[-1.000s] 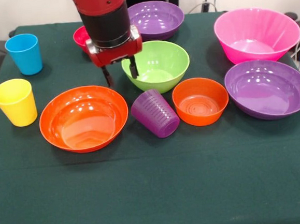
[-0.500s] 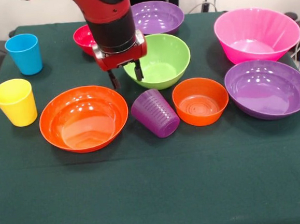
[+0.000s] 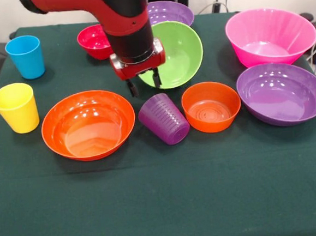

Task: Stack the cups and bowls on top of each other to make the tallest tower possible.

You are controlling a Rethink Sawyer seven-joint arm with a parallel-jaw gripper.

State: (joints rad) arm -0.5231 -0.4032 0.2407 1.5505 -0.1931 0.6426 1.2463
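Dark green cloth covers the table (image 3: 165, 205), where the gripper (image 3: 143, 83) is open at the near rim of the steeply tilted green bowl (image 3: 177, 53), at twelve o'clock from the tipped purple cup (image 3: 163, 119).

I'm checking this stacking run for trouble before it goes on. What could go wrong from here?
1. The gripper is open at the near rim of the green bowl, tipped steeply on edge; it could slip or swing away from the fingers.
2. If it drops, it may strike the purple cup lying on its side or the small orange bowl just below and knock them out of place.
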